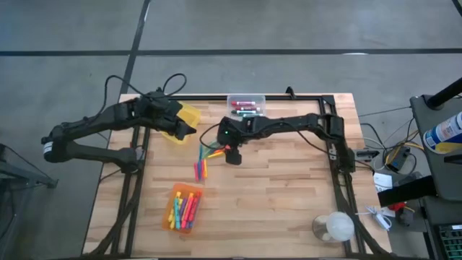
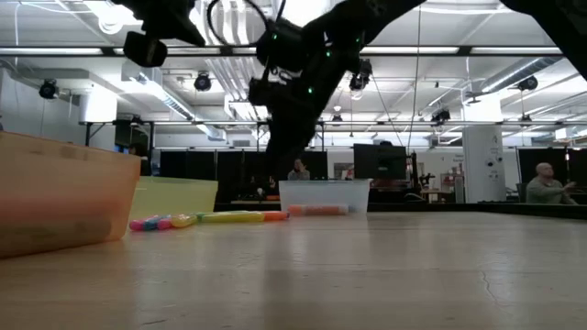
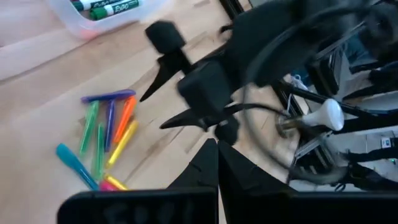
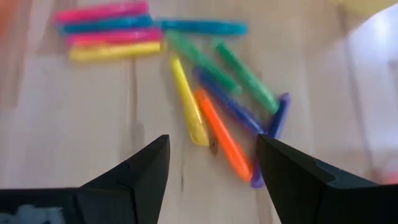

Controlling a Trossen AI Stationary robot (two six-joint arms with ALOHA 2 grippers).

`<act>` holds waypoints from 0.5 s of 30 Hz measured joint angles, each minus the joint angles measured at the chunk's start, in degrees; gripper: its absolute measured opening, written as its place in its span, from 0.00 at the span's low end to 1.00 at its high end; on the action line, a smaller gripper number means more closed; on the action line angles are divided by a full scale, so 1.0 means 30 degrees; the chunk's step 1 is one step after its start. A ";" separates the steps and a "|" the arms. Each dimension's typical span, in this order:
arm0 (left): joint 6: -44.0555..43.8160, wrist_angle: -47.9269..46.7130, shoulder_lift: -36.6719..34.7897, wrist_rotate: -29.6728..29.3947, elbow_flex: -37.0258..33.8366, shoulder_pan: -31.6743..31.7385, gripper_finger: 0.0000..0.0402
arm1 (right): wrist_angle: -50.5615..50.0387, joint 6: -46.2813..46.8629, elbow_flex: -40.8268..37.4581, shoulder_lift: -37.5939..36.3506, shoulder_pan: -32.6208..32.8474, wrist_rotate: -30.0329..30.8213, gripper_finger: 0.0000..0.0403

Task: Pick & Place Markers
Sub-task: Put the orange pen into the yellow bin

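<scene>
Several loose markers [image 4: 224, 134] in orange, yellow, green, blue, purple and pink lie flat in a heap on the wooden table [image 1: 289, 188], near its middle [image 1: 204, 160]. My right gripper [image 4: 214, 165] hangs open just above this heap, pointing slantwise down, with the orange and yellow markers below the gap between its fingers; it touches nothing. The left wrist view also shows this gripper [image 3: 152, 113] over the markers [image 3: 106, 137]. My left gripper [image 1: 189, 128] is raised at the yellow bin [image 1: 184, 119], shut with nothing between its fingers [image 3: 217, 158].
An orange bin [image 1: 184, 208] holding several markers stands toward the near edge, left of centre. A clear bin [image 1: 247, 106] with markers stands at the far edge. A white round object [image 1: 336, 227] sits at the near right corner. Black frame rails [image 1: 339, 159] run along the table's sides.
</scene>
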 joint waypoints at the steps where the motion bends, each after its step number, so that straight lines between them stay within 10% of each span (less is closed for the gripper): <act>1: 0.0005 0.0006 -0.0039 0.0007 0.0000 0.0000 0.00 | -0.0049 -0.0191 0.0000 0.0256 -0.0008 -0.0009 0.57; 15: -0.0433 0.2038 -0.0047 0.1239 0.0000 -0.0044 0.25 | -0.0057 -0.0020 0.0255 0.1806 -0.0597 0.1393 0.57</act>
